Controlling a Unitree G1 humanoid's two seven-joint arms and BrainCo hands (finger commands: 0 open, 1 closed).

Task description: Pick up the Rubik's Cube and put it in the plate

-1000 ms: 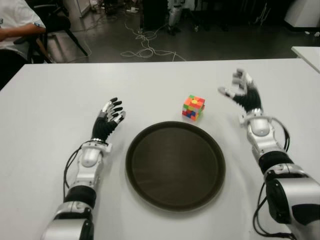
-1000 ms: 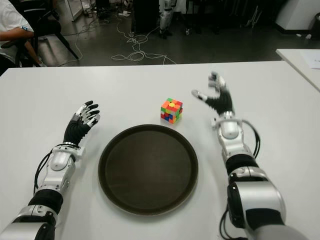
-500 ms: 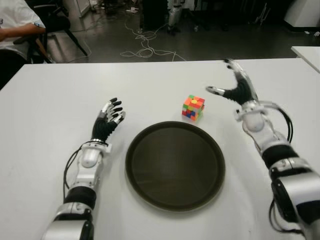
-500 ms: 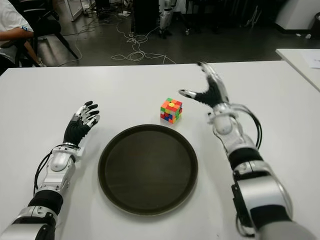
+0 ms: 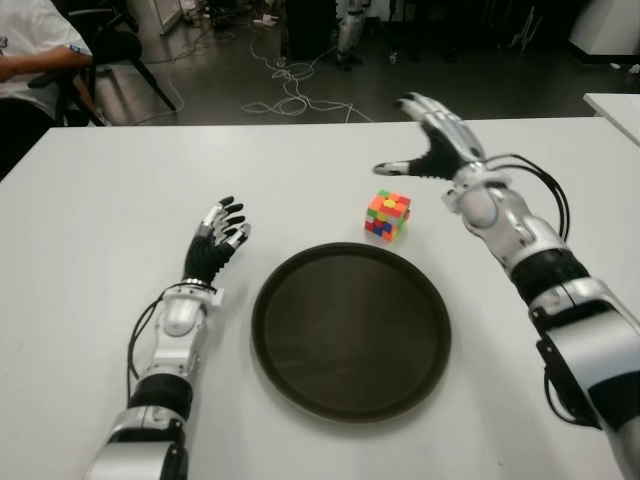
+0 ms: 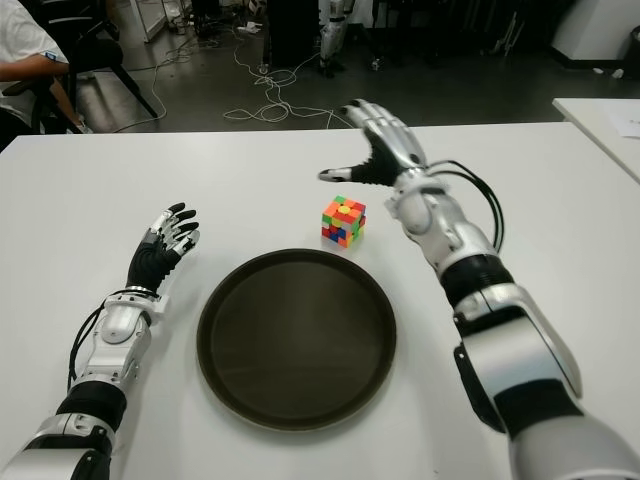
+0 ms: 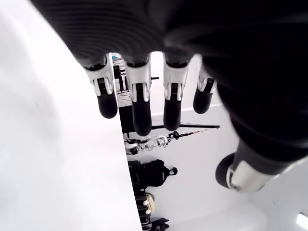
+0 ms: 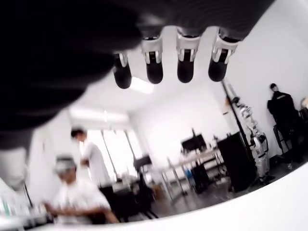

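Note:
The Rubik's Cube (image 5: 387,215), with many coloured squares, sits on the white table (image 5: 90,200) just beyond the far rim of the round dark plate (image 5: 350,330). My right hand (image 5: 425,140) hovers above and slightly behind the cube, fingers spread open, thumb pointing left, holding nothing. In the right wrist view its fingertips (image 8: 154,70) are extended with only the room behind them. My left hand (image 5: 218,232) shows to the left of the plate, fingers relaxed and empty; the left wrist view shows its fingers (image 7: 139,106) straight.
A person in a white shirt (image 5: 30,50) sits on a chair at the far left beyond the table. Cables (image 5: 285,90) lie on the dark floor behind the table. A second white table corner (image 5: 615,105) stands at the right.
My right hand has risen and swung left and forward, from right of the cube to above and behind it. The cube, plate and left hand have not moved.

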